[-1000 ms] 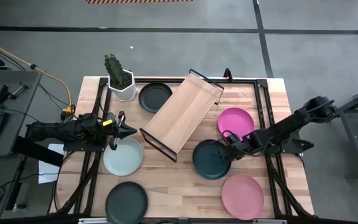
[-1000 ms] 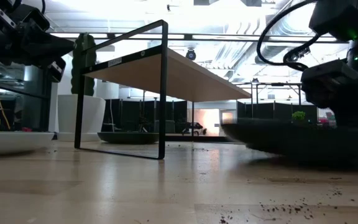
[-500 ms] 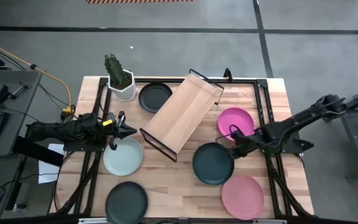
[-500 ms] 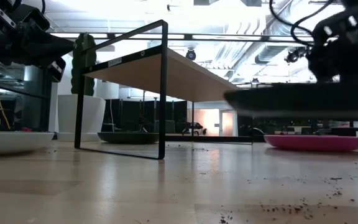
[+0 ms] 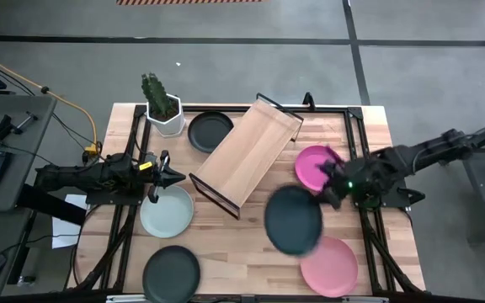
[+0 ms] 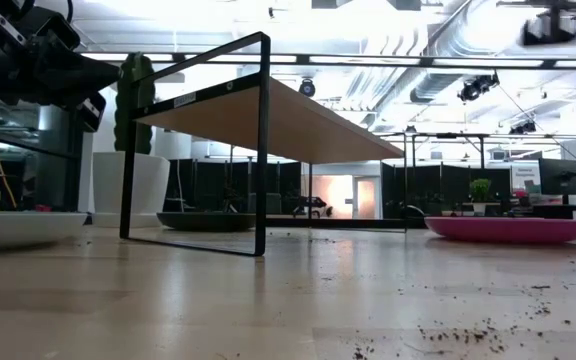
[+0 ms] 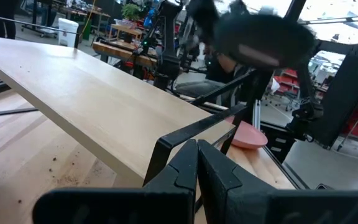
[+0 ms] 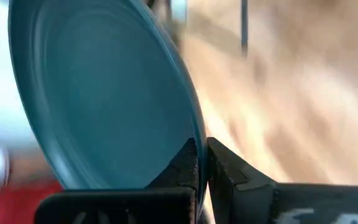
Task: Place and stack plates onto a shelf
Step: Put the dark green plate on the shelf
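My right gripper is shut on a dark teal plate, which it holds in the air over the table's right half. In the right wrist view the plate fills most of the frame's left half. The light-wood shelf stands slantwise at the table's middle on black wire legs. A magenta plate, a light pink one, a mint one and two dark ones lie flat on the table. My left gripper hovers shut over the mint plate's far rim. My right gripper pinches the teal plate's rim between its two fingers, one on each face, at the plate's right-hand edge. The fingers come from the table's right side, slanting downward. The plate is lifted clear of the table and tilted.
A white pot with a cactus stands at the far left corner beside the far dark plate. Black frame rails run along the table's edges. Bare wood lies between the shelf and the near edge.
My right gripper has risen with the teal plate and drawn a little toward the table's far edge. The plate, resting low near the table a second ago, is now lifted clear, tipped, and gone above the low view's frame. The magenta plate behind it now shows.
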Robot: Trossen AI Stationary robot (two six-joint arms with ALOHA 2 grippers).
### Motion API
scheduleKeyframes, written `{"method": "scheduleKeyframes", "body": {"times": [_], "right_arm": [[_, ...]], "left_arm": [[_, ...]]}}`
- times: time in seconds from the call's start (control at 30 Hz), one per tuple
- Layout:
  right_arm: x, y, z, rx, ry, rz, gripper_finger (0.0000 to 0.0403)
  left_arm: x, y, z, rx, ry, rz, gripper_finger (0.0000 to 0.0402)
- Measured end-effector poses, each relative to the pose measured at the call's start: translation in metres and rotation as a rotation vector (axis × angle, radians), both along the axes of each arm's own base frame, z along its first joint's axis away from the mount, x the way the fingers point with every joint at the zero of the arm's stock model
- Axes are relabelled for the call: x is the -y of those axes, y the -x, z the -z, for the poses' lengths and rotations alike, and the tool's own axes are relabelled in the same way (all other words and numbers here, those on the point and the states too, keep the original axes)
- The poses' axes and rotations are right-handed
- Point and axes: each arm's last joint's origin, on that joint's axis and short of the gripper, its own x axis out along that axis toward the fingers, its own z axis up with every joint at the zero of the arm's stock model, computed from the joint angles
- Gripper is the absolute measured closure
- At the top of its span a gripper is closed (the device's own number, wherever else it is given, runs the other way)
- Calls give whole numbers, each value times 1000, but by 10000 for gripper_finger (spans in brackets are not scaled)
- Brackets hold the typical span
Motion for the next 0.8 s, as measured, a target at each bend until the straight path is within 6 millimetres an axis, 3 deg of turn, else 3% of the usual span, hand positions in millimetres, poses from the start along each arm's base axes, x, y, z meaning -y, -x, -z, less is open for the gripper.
{"method": "scheduleKeyframes", "body": {"times": [0.17, 0.3, 0.43, 0.57, 0.67, 0.8], "right_arm": [[34, -19, -46, 97, 190, 335, 403], [72, -28, -56, 47, 356, 579, 403], [113, -33, -39, -41, 369, 727, 403], [147, -39, -13, -15, 240, 810, 403], [164, -43, 5, 21, 133, 852, 403], [173, -44, 33, -75, 57, 898, 403]], "left_arm": [[0, 0, 0, 0, 0, 0, 402], [0, 0, 0, 0, 0, 0, 402], [0, 0, 0, 0, 0, 0, 401], [0, 0, 0, 0, 0, 0, 401], [0, 0, 0, 0, 0, 0, 402], [0, 0, 0, 0, 0, 0, 402]]}}
